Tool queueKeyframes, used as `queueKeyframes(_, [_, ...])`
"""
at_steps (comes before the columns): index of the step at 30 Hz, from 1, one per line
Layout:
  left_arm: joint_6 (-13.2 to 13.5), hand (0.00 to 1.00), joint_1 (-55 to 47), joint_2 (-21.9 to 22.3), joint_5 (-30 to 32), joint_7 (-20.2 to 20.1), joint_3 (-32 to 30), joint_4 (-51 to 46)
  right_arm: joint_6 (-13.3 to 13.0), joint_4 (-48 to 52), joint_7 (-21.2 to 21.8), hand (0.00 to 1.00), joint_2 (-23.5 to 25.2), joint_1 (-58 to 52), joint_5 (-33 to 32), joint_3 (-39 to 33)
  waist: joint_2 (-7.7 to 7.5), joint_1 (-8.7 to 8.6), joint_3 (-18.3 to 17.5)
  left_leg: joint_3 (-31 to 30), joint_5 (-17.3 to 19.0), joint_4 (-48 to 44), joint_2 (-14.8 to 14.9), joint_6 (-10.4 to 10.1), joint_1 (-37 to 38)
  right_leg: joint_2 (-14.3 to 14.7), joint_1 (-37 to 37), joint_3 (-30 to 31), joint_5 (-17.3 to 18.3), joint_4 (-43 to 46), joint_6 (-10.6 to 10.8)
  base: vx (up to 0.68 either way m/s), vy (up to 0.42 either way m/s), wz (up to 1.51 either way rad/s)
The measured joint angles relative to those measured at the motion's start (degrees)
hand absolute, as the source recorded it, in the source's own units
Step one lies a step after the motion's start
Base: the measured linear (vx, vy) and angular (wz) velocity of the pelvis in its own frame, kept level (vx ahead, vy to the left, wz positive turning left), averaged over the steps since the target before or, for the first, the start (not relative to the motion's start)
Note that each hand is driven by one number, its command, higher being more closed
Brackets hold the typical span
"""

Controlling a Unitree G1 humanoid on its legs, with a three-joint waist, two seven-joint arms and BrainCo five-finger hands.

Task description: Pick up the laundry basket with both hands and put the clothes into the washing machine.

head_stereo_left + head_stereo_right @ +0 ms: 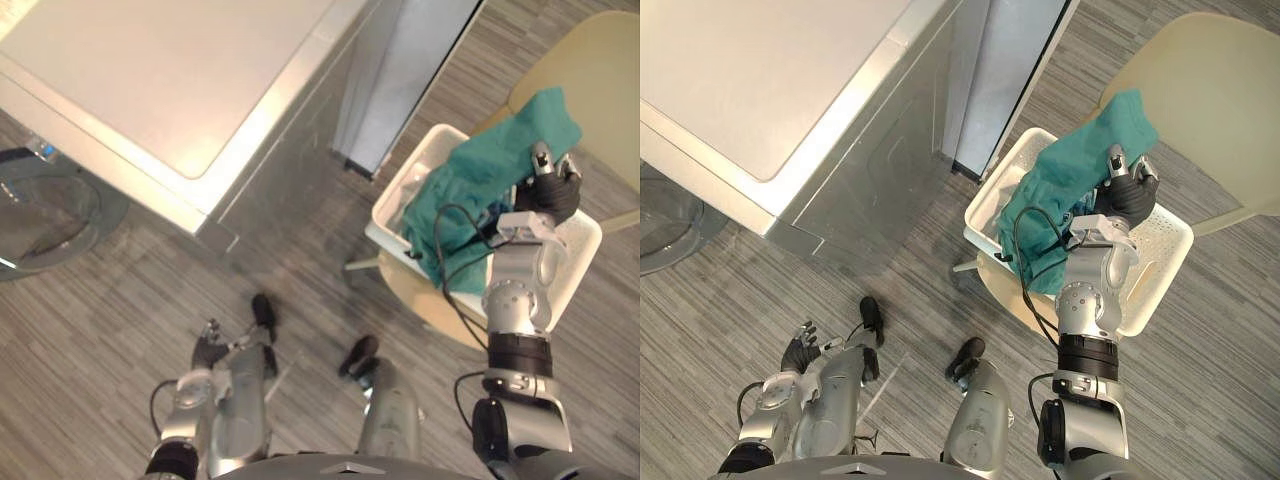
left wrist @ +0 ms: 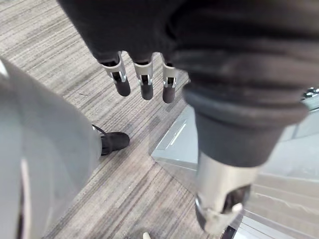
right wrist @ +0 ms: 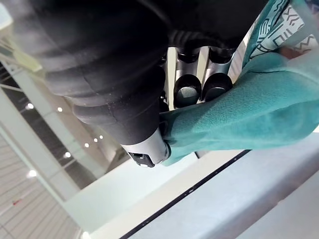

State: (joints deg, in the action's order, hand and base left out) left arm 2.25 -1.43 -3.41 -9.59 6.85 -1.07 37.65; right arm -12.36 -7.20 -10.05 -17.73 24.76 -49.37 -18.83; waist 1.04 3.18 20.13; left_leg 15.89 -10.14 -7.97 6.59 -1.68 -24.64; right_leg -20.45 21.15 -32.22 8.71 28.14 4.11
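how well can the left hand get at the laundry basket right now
Probably not yet: the left hand hangs low at the robot's left side, far from the laundry basket on the chair. Nothing seems to block it.

Basket of clothes to our right, washer to our far left.

We see a white rectangular perforated plastic laundry basket (image 1: 1162, 238) sitting level on a pale cream chair (image 1: 1210, 80) at the right. A teal fabric garment (image 1: 1055, 195) is heaped in its far left half, spilling over the far rim, and one fold is pinched in the curled fingers of the right hand (image 1: 1130, 195). The boxy washing machine (image 1: 170, 70), white on top with silver-grey sides, stands at the far left, well apart from the basket. Its round clear door (image 1: 45, 215) is swung open at the left.
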Motion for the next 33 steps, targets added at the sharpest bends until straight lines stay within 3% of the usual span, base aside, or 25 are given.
queueKeyframes(5, [-0.6,0.0,-0.8,0.0,3.8,-1.0,0.0,3.7,-0.6,2.1,0.2,1.0,0.8,-0.6,-1.0,0.2,1.14,-0.33,-0.8,0.3,-0.6,2.7,-0.6,-0.1,2.8,0.9,-2.2,0.0,-1.0,-2.7,0.6,0.05,-0.002,-0.04])
queueKeyframes(13, [-1.2,0.0,-2.9,0.1,8.8,-1.1,1.6,4.9,-4.8,8.0,1.0,1.0,9.3,-3.9,-4.9,1.1,1.94,-0.55,-4.2,-0.7,-0.9,5.3,-1.4,-0.1,6.6,1.9,-7.0,-1.4,-2.5,-7.4,1.8,0.08,-0.007,0.01])
queueKeyframes(21, [-1.5,0.0,-4.2,0.1,13.8,0.5,4.0,6.6,-9.2,15.4,-2.0,1.0,15.7,-4.2,-5.3,5.3,2.39,-0.4,-7.8,-1.9,-0.9,8.7,-1.9,-0.3,12.7,3.9,-14.2,-2.5,-4.7,-14.1,2.9,0.02,-0.007,0.01])
queueKeyframes(28, [-2.3,0.0,-5.1,0.2,14.5,0.9,4.6,5.6,-10.5,15.4,-5.7,1.0,17.8,-1.2,-5.3,6.9,2.31,-0.35,-11.1,-2.1,-0.8,9.4,-2.1,-0.3,15.1,6.4,-19.6,-3.2,-8.9,-22.2,3.4,0.02,0.001,-0.01])
queueKeyframes(33, [-2.2,0.0,-5.3,0.4,11.9,1.7,6.1,-3.0,-11.7,15.4,-7.1,1.0,17.8,4.2,-5.1,8.8,2.14,-0.36,-13.1,-1.6,-1.4,11.6,-2.6,-0.3,17.6,7.4,-22.4,-3.0,-10.8,-27.0,3.3,-0.03,0.021,-0.04])
